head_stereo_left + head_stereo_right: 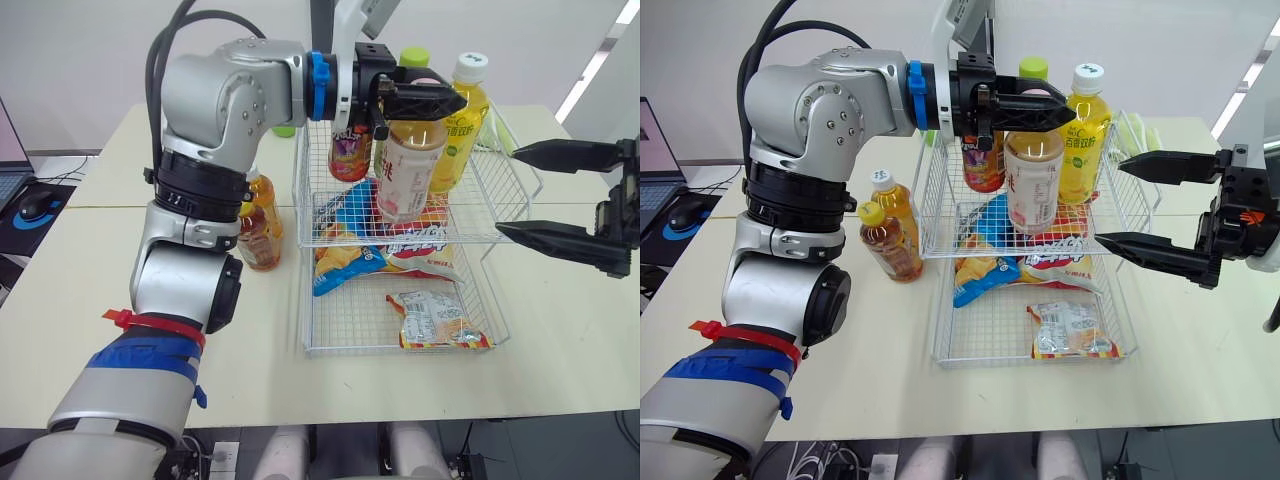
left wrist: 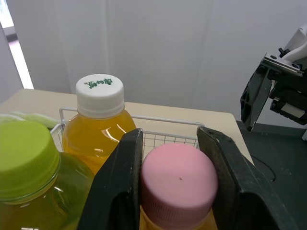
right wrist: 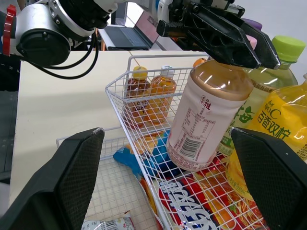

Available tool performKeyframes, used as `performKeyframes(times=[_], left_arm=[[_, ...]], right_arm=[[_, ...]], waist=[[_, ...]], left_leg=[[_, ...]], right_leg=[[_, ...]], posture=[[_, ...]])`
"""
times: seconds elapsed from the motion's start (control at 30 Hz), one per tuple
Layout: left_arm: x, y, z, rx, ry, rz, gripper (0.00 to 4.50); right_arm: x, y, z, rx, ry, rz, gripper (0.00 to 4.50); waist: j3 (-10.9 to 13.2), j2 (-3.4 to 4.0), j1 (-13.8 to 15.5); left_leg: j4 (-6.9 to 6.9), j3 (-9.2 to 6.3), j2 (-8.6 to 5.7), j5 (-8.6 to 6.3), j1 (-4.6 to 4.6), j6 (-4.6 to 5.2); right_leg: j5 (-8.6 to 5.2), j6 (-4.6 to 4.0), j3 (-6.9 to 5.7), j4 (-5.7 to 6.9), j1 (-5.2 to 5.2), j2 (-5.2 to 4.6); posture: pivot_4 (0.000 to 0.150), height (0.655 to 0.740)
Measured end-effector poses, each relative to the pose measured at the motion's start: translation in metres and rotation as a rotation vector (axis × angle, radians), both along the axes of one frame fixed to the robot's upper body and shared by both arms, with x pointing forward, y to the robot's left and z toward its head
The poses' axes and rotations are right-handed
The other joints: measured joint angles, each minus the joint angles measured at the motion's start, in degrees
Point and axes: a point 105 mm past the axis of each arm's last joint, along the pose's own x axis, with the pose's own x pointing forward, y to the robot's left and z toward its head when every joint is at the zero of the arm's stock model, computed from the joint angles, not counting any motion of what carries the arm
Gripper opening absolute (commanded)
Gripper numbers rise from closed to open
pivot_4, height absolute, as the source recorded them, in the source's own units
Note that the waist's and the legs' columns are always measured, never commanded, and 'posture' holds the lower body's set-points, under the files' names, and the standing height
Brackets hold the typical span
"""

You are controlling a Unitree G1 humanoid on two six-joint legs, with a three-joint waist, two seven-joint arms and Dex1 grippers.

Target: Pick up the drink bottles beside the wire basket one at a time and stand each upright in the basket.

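Note:
My left gripper (image 1: 420, 100) is shut on the pink cap (image 2: 178, 184) of a milk-tea bottle (image 1: 408, 170). The bottle hangs almost upright inside the upper tier of the white wire basket (image 1: 300, 190); I cannot tell whether its base touches the mesh. Behind it stand a yellow bottle with a white cap (image 1: 460, 120), a green-capped bottle (image 1: 413, 58) and a small purple-labelled bottle (image 1: 350, 150). Two amber tea bottles (image 1: 888, 225) stand on the table left of the basket. My right gripper (image 1: 508, 190) is open, just right of the basket.
A chips bag (image 1: 350, 255) lies partly under the upper tier, and a snack packet (image 1: 435, 320) lies in the lower tier. A mouse on a blue pad (image 1: 35, 205) and a laptop sit at the far left.

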Motion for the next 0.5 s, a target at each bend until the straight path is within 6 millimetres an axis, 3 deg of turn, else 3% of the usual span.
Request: performKeyframes(times=[0.27,0.5], left_arm=[[0.008,0.003,0.009,-0.074,0.042,0.047,1.4],[0.009,0.009,0.008,-0.035,0.031,0.065,1.4]], right_arm=[[0.001,0.004,0.001,-0.003,-0.001,0.024,4.5],[0.005,0.007,0.002,0.004,0.007,0.063,4.5]], waist=[[0.0,0.0,-0.04],[0.0,0.0,-0.16]], left_leg=[[-0.01,0.0,0.0,0.0,-0.01,0.0],[-0.01,0.01,0.0,0.0,0.0,0.0]], right_leg=[[0.0,0.0,0.0,0.0,-0.01,0.0],[0.0,0.0,0.0,0.01,-0.02,0.0]], posture=[[0.15,0.74],[0.15,0.74]])
